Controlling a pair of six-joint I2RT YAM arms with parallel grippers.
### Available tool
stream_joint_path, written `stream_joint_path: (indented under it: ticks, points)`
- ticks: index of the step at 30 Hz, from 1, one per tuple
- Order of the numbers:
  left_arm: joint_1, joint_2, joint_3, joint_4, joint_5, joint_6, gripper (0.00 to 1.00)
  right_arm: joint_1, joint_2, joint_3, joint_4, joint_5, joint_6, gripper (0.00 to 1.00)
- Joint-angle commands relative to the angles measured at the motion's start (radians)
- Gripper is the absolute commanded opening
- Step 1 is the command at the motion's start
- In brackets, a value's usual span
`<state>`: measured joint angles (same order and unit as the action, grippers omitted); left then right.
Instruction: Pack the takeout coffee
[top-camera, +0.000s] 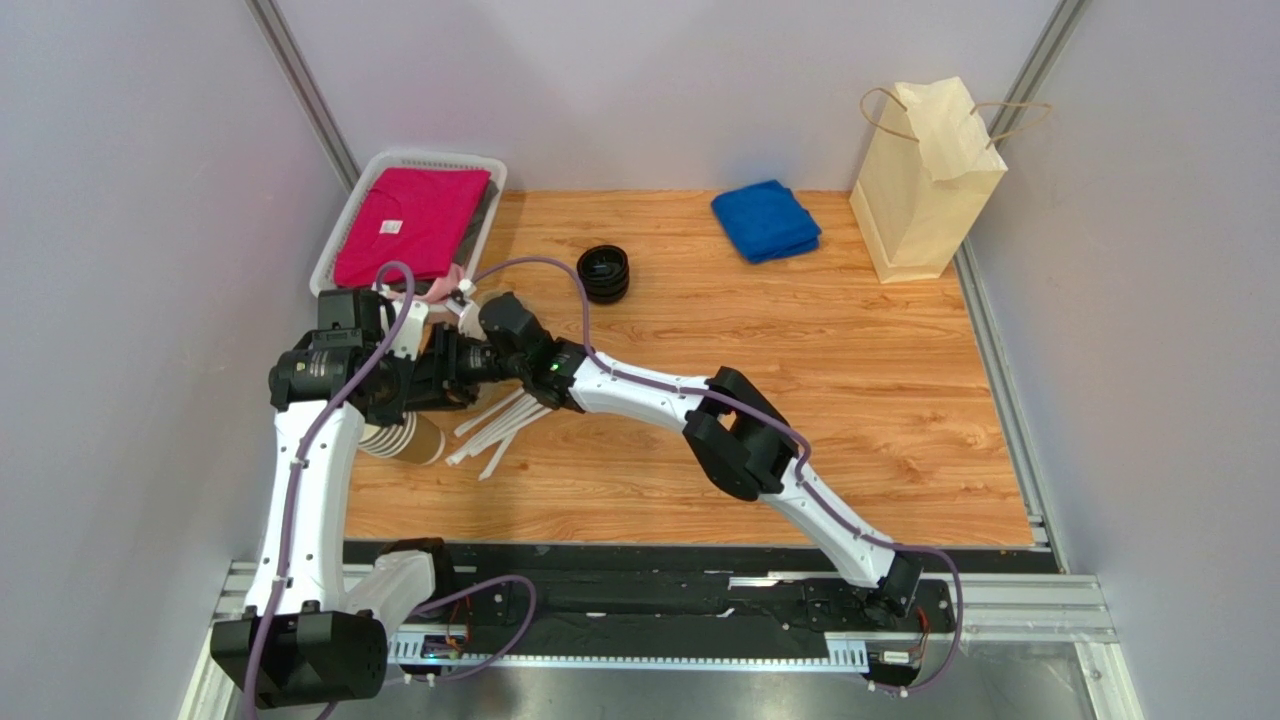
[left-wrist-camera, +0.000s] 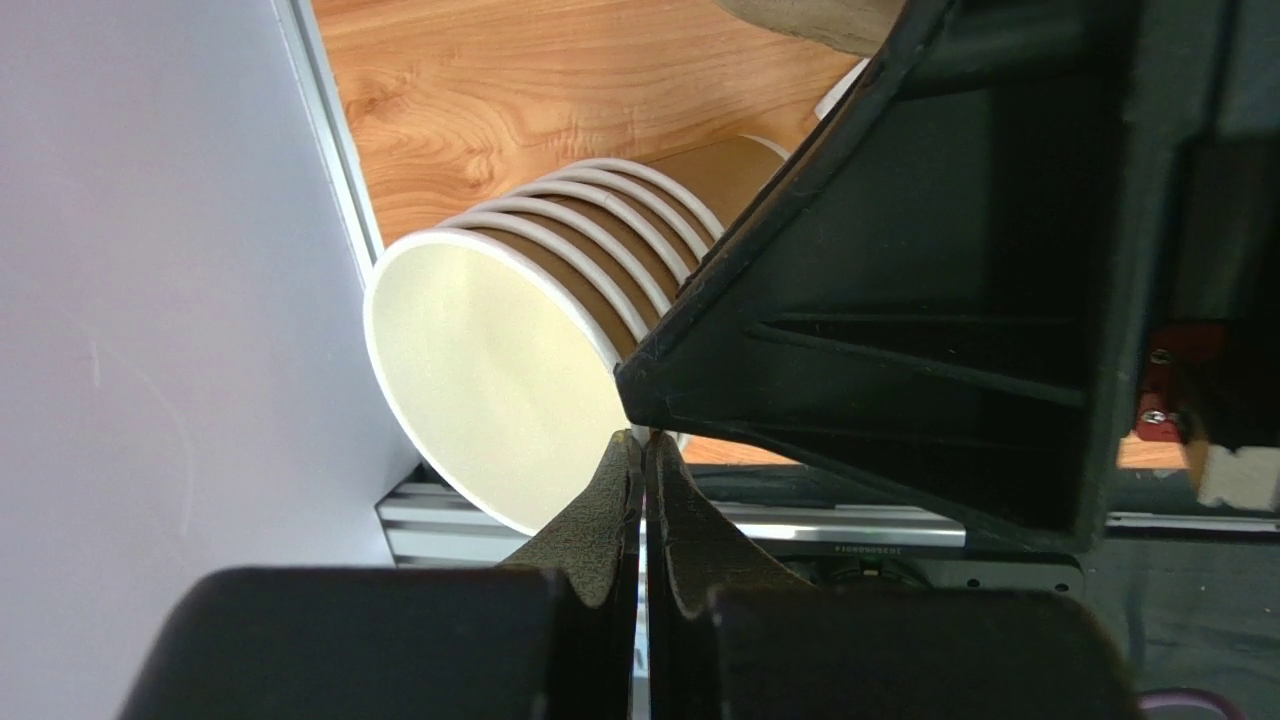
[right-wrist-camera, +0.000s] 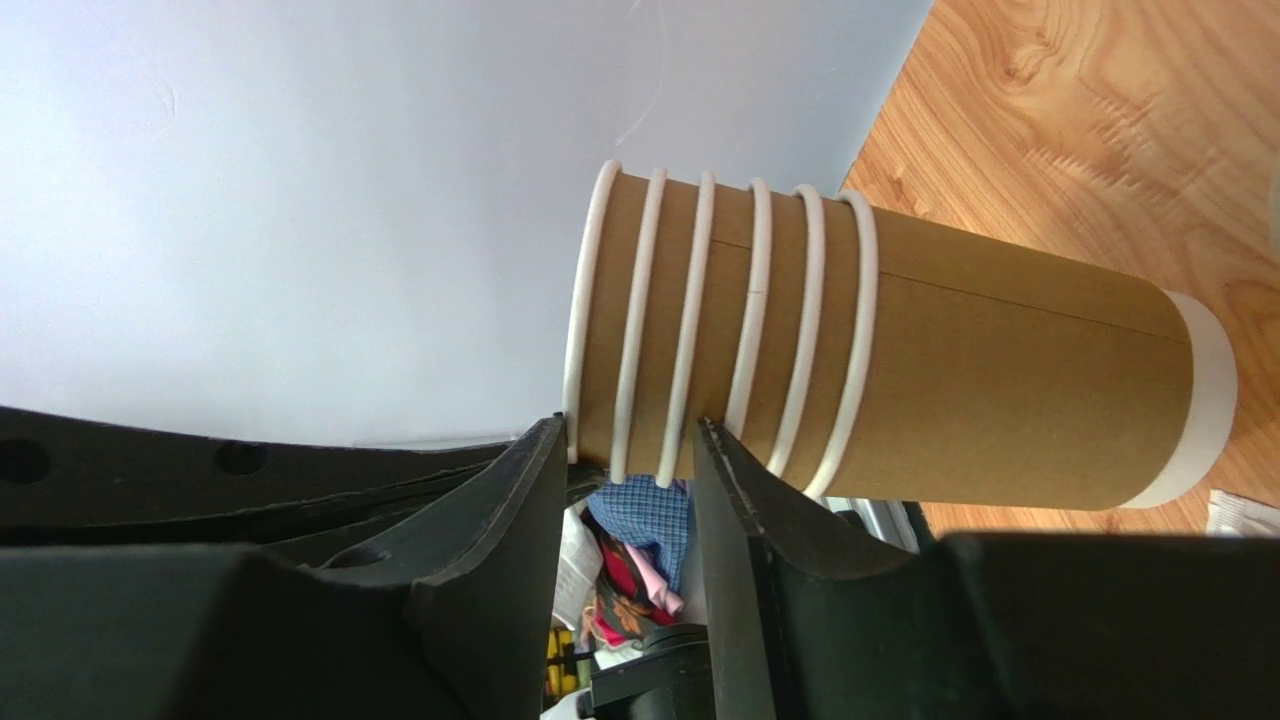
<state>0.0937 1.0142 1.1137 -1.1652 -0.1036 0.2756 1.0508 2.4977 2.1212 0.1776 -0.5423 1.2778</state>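
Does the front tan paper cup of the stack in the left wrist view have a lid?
No, the front tan paper cup shows an open mouth and bare pale inside.

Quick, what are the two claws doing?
Left gripper: shut, pinching the front rim of the stack of tan paper cups.
Right gripper: open, straddling that stack's white rims.

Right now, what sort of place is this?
Probably a robot test booth staged for coffee packing: a wood-look tabletop between grey panels, with a stack of paper cups, black lids and a paper bag.
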Motion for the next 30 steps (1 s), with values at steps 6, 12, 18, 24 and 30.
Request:
stream_joint_path:
  ticks: [6,12,18,24,30]
  points:
    - [-0.008,-0.035,0.014,0.016,0.012,-0.012,0.0,0.012,0.029,0.031,0.005,0.024,-0.023,0.36]
    - [-0.006,-0.045,0.028,0.019,0.007,-0.016,0.0,0.015,0.03,0.029,-0.004,0.024,-0.034,0.36]
    - [-0.006,-0.043,0.009,0.032,-0.007,-0.018,0.0,0.017,0.027,0.037,0.011,0.004,-0.038,0.36]
    - [-0.008,-0.051,0.023,0.042,-0.004,-0.021,0.0,0.017,0.029,0.048,-0.007,0.016,-0.063,0.36]
    - [-0.008,-0.063,0.031,0.048,0.005,-0.026,0.0,0.017,0.038,0.052,-0.047,0.024,-0.104,0.34]
